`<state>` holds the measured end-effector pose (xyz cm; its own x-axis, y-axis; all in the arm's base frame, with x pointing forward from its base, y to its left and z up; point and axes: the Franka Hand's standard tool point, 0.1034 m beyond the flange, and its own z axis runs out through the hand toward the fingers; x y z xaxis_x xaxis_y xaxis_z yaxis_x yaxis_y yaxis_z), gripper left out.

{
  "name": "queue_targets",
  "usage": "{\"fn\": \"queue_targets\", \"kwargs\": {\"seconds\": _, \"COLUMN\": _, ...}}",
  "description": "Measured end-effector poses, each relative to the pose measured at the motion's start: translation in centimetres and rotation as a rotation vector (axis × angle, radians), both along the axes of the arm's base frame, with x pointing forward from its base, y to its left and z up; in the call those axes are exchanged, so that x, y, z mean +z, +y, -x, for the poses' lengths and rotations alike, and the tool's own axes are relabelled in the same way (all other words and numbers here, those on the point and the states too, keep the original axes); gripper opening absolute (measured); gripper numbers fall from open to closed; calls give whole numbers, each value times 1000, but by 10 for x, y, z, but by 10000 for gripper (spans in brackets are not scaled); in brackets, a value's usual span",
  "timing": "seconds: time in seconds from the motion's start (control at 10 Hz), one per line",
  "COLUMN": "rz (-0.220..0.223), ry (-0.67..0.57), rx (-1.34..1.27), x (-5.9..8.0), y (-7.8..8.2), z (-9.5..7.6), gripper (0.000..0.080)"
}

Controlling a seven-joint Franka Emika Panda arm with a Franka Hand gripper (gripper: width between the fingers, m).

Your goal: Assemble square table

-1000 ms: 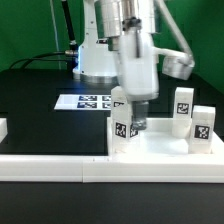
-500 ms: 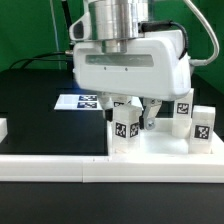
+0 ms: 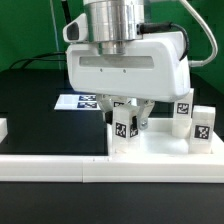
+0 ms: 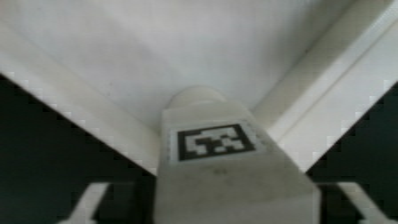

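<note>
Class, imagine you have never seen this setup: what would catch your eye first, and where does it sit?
The big white gripper fills the middle of the exterior view, its fingers straddling a small tagged leg standing on the white tabletop. Two more legs stand at that view's right. The marker board lies behind on the black table.

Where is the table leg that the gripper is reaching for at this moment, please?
In the exterior view, the leg stands upright at the tabletop's left corner, directly under the gripper, with the marker board behind it.
</note>
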<state>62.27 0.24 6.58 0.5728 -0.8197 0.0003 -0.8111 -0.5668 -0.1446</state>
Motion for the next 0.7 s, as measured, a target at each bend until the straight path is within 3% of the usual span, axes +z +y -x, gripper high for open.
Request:
{"fn": "queue_targets", "kwargs": {"seconds": 0.1, "rz": -10, "ry": 7, "rx": -82, "x": 0, "y": 0, "z": 0, "gripper": 290}}
{"fn": "queue_targets", "kwargs": {"seconds": 0.4, "rz": -35, "ry": 24, "rx": -290, "x": 0, "y": -2, "z": 0, "gripper": 291}}
{"fn": "queue_targets", "kwargs": {"seconds": 0.7, "rz": -101, "ry": 80, "rx": -724, "x": 1, "y": -6, "z": 2, "gripper": 291}}
